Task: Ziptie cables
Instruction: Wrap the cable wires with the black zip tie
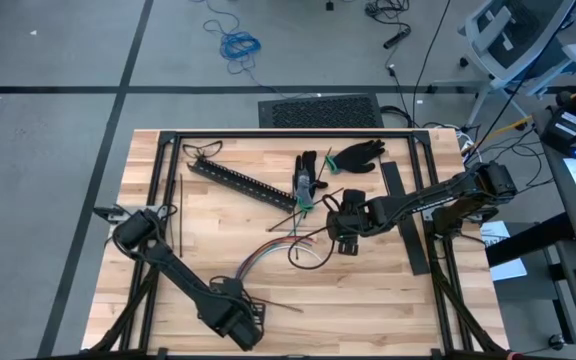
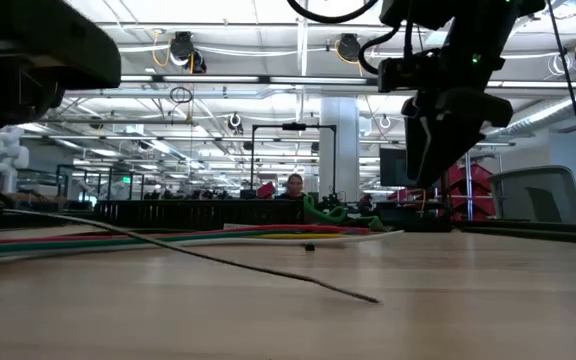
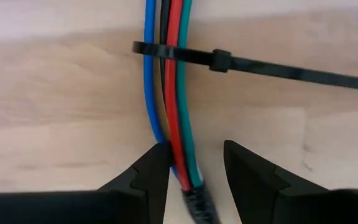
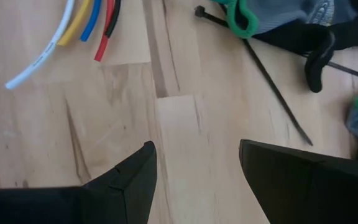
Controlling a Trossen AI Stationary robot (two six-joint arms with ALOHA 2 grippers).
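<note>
The cables (image 3: 169, 93), blue, black, red and green wires side by side, lie on the wood with a black ziptie (image 3: 221, 61) looped across them, its tail (image 3: 303, 73) trailing off to one side. My left gripper (image 3: 194, 163) points down over the bundle's near end by the table's near edge (image 1: 238, 320), open, one finger on each side of the wires. In the high view the bundle (image 1: 268, 255) curves toward the table's middle. My right gripper (image 1: 346, 238) hangs open above bare wood there, clear of the table (image 2: 438, 150), the wires' free ends (image 4: 73, 28) lying beyond it. My left gripper straddles the cables from above, its fingers across the bundle just short of the black-wrapped end (image 3: 197, 202). One fingertip (image 3: 157, 163) stands right against the blue wire; whether it touches I cannot tell. The wires lie on the table.
A long black slotted rail (image 1: 243, 182) lies slanted at the back left, with loose dark strips (image 1: 181, 215) near it. Black and green gloves (image 1: 353, 155) lie at the back, with a loose ziptie (image 4: 272, 87) beside them. A flat black bar (image 1: 405, 215) lies at the right.
</note>
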